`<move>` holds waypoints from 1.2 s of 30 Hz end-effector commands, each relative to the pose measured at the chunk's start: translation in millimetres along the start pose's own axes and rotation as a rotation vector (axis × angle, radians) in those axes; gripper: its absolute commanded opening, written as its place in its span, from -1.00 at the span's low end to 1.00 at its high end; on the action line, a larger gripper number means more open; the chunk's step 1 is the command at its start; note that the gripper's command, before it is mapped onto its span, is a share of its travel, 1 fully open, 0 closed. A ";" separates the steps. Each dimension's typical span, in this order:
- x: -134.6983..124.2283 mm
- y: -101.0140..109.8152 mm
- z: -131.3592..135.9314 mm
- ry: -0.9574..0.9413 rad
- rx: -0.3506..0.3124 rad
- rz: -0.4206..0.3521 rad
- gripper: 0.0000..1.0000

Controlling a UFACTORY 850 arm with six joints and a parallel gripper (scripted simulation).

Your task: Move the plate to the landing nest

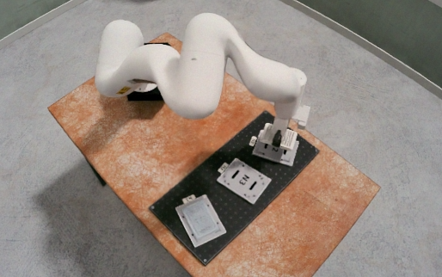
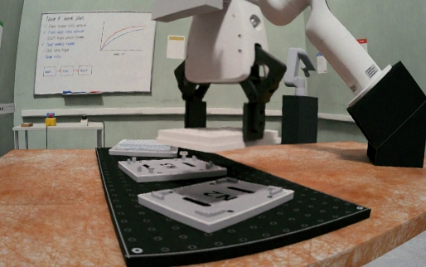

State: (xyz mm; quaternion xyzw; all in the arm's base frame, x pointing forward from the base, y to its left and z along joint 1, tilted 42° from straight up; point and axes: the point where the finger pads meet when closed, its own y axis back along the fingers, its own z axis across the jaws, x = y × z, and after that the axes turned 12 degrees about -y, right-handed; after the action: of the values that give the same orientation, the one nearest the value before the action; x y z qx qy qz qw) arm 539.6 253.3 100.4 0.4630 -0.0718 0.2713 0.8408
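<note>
The claw point(image 2: 224, 120) is clenched on plate C51 point(image 2: 215, 138), one black finger on each long side. The plate hangs level in the air, clear of the nests below. From above, it sits over nest N2 point(image 1: 275, 152), at the far end of a black deck point(image 1: 224, 206) on an orange counter point(image 1: 129, 150). Nest N3 point(image 1: 243, 180) lies bare in the middle of the deck, its locators showing. Plate C15 point(image 1: 199, 219) rests on the nest at the other end. The white arm point(image 1: 193, 69) bends over the counter from a black base point(image 2: 394, 120).
</note>
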 end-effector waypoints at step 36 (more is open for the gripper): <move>-2.5 36.4 19.6 -0.134 0.001 0.001 -1.00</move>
State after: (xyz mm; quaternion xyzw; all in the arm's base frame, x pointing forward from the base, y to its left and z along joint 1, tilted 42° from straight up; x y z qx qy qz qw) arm 520.8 265.6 128.4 0.4660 -0.0811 0.2654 0.8401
